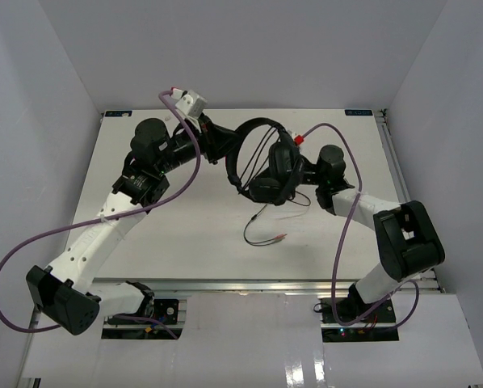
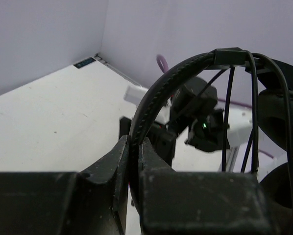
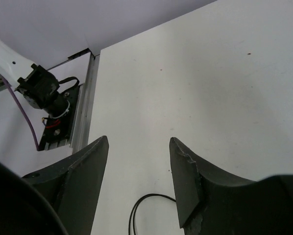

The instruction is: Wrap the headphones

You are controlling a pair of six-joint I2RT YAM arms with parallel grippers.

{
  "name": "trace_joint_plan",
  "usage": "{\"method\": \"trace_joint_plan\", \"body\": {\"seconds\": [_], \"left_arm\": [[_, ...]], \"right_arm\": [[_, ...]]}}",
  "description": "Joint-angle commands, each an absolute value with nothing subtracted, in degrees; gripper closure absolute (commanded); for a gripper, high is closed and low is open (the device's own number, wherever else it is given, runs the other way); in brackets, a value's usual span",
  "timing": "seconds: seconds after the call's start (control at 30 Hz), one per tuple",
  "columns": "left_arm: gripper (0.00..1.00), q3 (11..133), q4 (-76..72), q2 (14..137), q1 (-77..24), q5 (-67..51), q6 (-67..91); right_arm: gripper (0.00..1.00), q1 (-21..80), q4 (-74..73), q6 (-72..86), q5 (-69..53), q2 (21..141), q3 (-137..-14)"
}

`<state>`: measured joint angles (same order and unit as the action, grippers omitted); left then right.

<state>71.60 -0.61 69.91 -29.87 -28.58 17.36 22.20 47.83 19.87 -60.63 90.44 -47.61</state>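
While it carries the set, L gripper (image 2: 135, 147): jaws pressed together on the headband (image 2: 156, 98), pinching the low end of the arc; the band climbs up and away from the fingertips.
R gripper (image 3: 139, 143): jaws spread, nothing btw them; bare table (image 3: 225, 73) beneath, a loop of cable (image 3: 136, 208) just under the fingertips.
headphones (image 1: 266, 174): hang btw the two grippers, out past the L fingertips and close against the front of R gripper; they look lifted off the table, but the top view doesn't settle it.
earcups (image 1: 270, 191): at the band end far from the L jaws, nearest R gripper.
cable run: a few strands cross the band opening ahead of the L jaws; the rest drops below R gripper onto the table and ends in the plugs (image 1: 283, 237).
handling, band: thin, springy, fairly stiff, w/ a textured cover, so prob. a good bite and little slip. The pinch is narrow, so the set could swing about the L jaws.
handling, cable: light, limp, very thin; it could slide out of wide jaws and prob. snags on the cups. No yanking, since the plug joints are likely fragile.
where to hold: L stays on the band; R best takes the free cable just below the cups, short of the plugs, so each turn is short and taut.
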Motion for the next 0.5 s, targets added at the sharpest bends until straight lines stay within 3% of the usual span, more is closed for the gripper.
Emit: {"method": "trace_joint_plan", "body": {"seconds": [0.0, 0.13, 0.2, 0.33, 0.47], "left_arm": [[1.0, 76.7, -2.7, 69.7, -30.1, -15.0, 22.7], [1.0, 80.4, -3.6, 70.9, -30.0, 1.2, 25.9], [1.0, 83.1, -2.9, 72.7, -29.9, 10.3, 28.3], [1.0, 87.3, -0.9, 76.5, -29.8, 28.4, 31.6], [1.0, 91.3, 1.8, 83.4, -29.4, 40.5, 32.1]], "right_arm": [[0.43, 24.6, 57.4, 26.0, -61.6, 87.4, -43.2], [0.47, 25.2, 54.8, 20.8, -59.9, 83.7, -37.0], [0.53, 25.3, 52.5, 18.1, -59.2, 81.9, -35.1], [0.91, 26.2, 44.5, 11.6, -57.3, 78.4, -35.1], [0.92, 30.3, 28.8, -1.0, -51.9, 74.6, -39.1]]}}
